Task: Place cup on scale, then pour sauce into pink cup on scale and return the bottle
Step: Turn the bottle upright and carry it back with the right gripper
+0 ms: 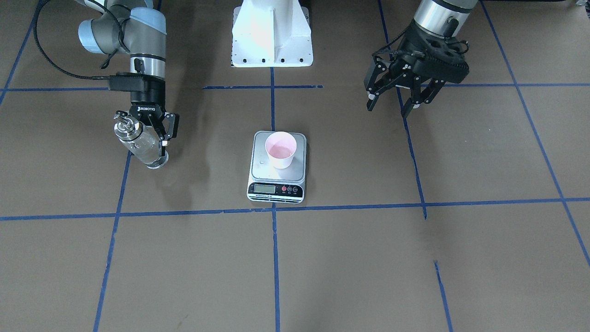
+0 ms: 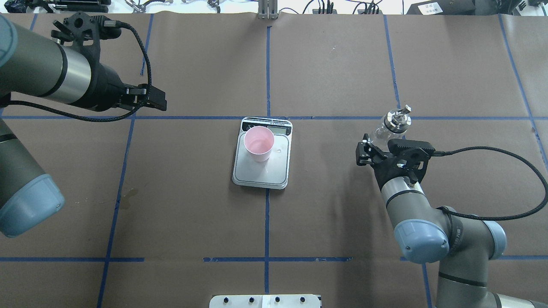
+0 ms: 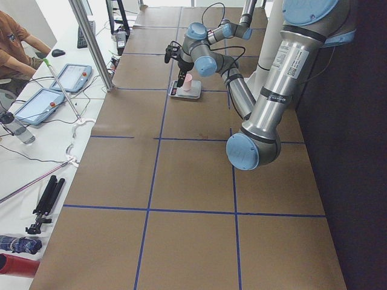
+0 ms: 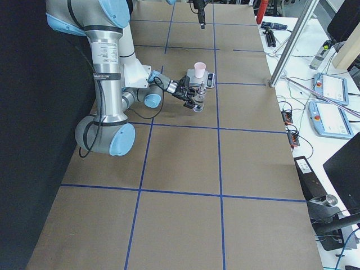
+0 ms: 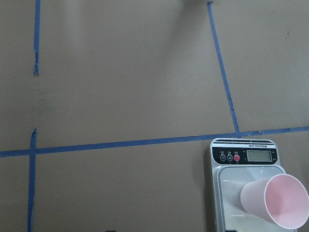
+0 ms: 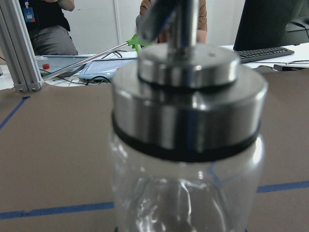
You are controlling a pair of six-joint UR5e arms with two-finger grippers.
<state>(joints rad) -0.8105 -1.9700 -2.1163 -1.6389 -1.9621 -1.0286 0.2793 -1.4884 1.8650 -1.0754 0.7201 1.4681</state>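
Observation:
The pale pink cup (image 1: 280,150) (image 2: 258,143) (image 5: 275,200) stands upright on the scale (image 1: 263,171) (image 2: 274,173) (image 5: 244,155), near the middle of its silver platform. My right gripper (image 1: 153,146) (image 2: 382,146) is shut on the clear glass bottle (image 1: 138,144) (image 2: 387,128) (image 6: 186,145), well off to the robot's right of the scale. The bottle tilts, silver spout cap up, with its base low by the table. The sauce level in it is unclear. My left gripper (image 1: 389,109) (image 2: 155,100) hangs open and empty, apart from the scale.
Brown paper with blue tape lines (image 2: 267,64) covers the table. The white robot base (image 1: 272,41) sits behind the scale. A few droplets (image 2: 280,150) lie on the platform. A side bench holds tablets (image 3: 72,75), and a person (image 3: 15,42) sits there.

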